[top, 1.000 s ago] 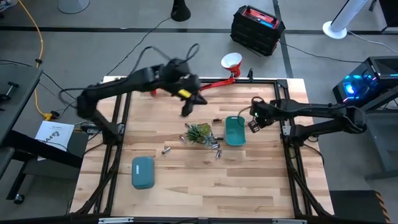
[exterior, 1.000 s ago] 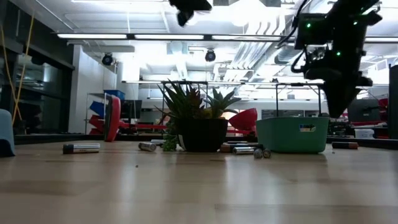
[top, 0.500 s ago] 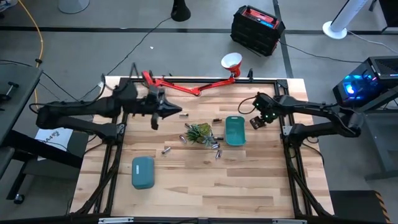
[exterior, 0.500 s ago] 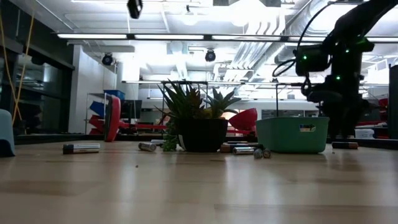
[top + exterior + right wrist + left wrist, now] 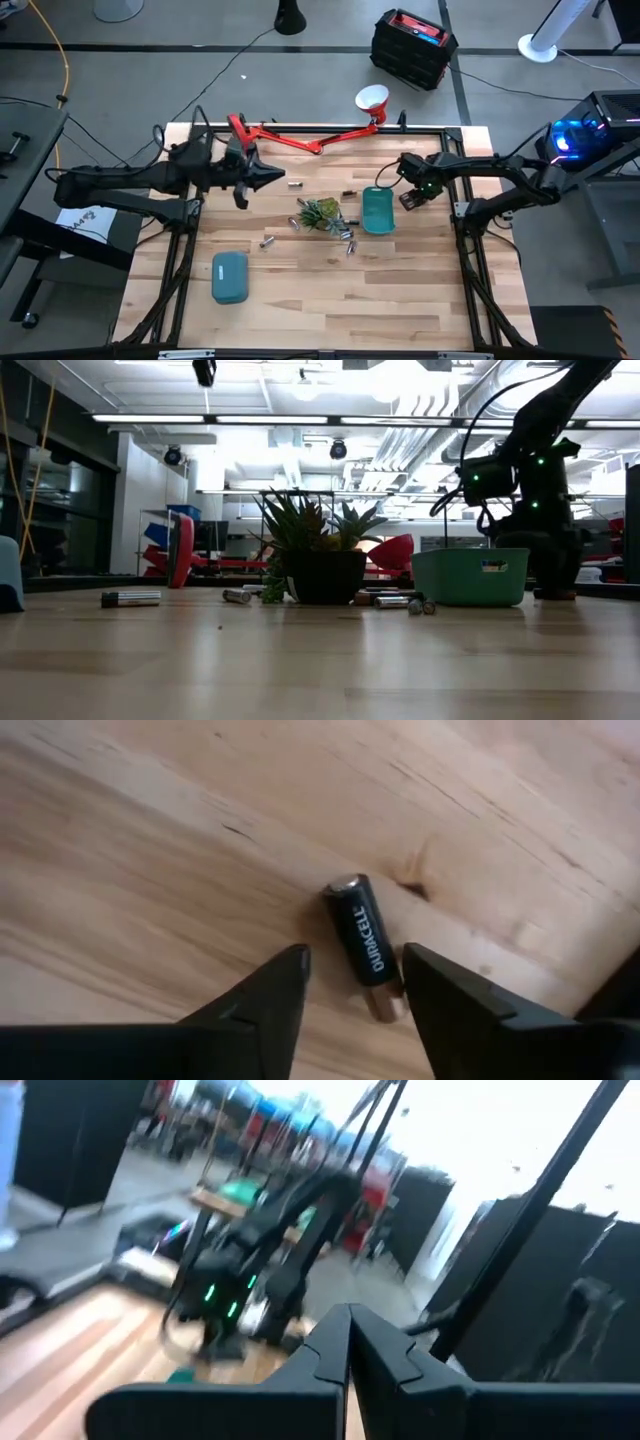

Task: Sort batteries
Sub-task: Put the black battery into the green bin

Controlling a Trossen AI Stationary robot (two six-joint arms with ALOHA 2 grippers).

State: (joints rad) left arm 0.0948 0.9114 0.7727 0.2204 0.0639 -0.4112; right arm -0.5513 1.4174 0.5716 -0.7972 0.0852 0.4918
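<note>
1. You are looking down on a wooden counter (image 5: 330, 300) with a dark frame, one arm reaching in from each side.
2. Your left pincer (image 5: 268, 176) hangs above the counter near its far left corner, well off the surface. Its two fingers are pressed together with nothing between them, which the left wrist view confirms.
3. Your right pincer (image 5: 409, 199) sits low near the counter's right edge, just beside the upright teal tray (image 5: 377, 210).
4. In the right wrist view, the right pincer's fingers (image 5: 268, 995) stand apart over the wood, one on each side of a black Duracell battery (image 5: 363, 945). The battery lies flat on the counter, and the fingers are not closed on it.
5. A small green spiky plant (image 5: 320, 213) in a dark pot stands near the middle of the counter, just left of the upright teal tray.
6. Most of the other batteries (image 5: 346, 238) lie scattered close around the plant: several between the plant and the tray, and a few on the plant's left.
7. Two more batteries lie toward the far edge. One (image 5: 295, 184) is just ahead of the left pincer and one (image 5: 349, 193) is nearer the tray.
8. A second teal tray (image 5: 230, 277) lies toward the near left corner, well apart from the batteries.
9. From counter height, one battery (image 5: 130, 599) lies alone on the left.
</note>
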